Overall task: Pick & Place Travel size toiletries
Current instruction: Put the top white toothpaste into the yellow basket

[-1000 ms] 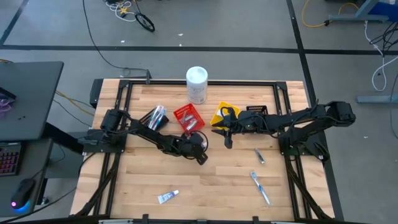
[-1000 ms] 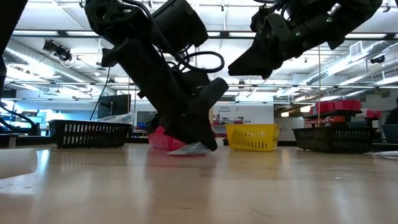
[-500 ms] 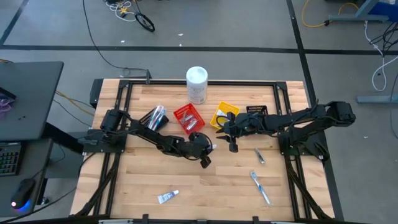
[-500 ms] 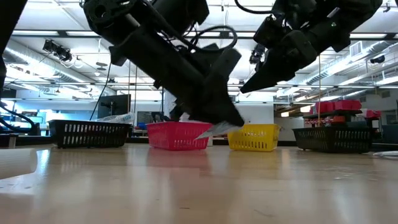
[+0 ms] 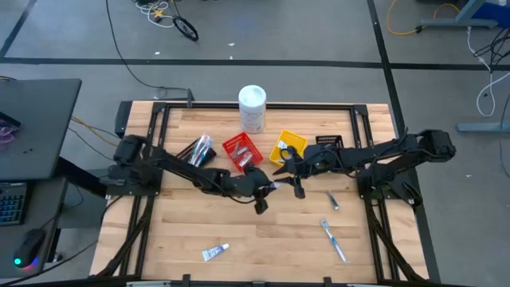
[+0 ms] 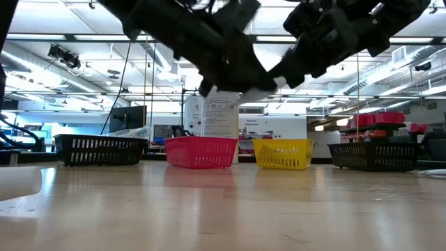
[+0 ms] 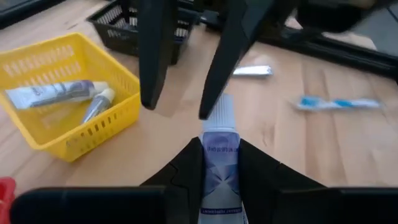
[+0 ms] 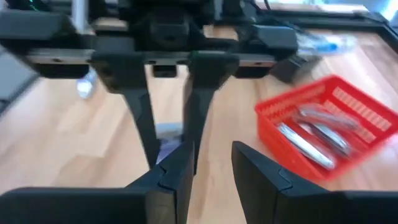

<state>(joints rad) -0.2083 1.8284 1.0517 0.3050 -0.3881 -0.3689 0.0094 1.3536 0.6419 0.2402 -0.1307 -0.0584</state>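
My left gripper (image 5: 271,186) is shut on a white-blue toothpaste tube (image 7: 221,146), held in the air over the table's middle. My right gripper (image 5: 288,175) is open, facing it from the right. In the left wrist view its two fingers (image 7: 155,62) hang over the tube's free end (image 7: 221,107). In the right wrist view (image 8: 211,163) the tube (image 8: 166,138) shows between the left fingers. On the table lie another toothpaste tube (image 5: 215,253), a blue-white toothbrush (image 5: 335,240) and a silvery tube (image 5: 332,199). My left gripper pinches the tube's body (image 7: 221,163) between its two fingers, which lie along it. The free end sticks out ahead of the fingertips toward the right gripper. The tube is lifted clear of the table. My right gripper: one fingertip (image 7: 210,107) stands right beside the tube's free end; whether it touches I cannot tell.
A yellow bin (image 5: 284,147) with two tubes (image 7: 56,94), a red bin (image 5: 241,151) with silvery items and a black bin (image 5: 328,142) stand behind the grippers. Another black bin (image 5: 199,150) is at the left. A tall white canister (image 5: 252,108) stands at the far edge.
My left gripper has lifted the toothpaste tube from the table in front of the red bin, well clear of it, and carried it a little toward the table's right edge. My right gripper has stayed open and now faces the tube's free end.
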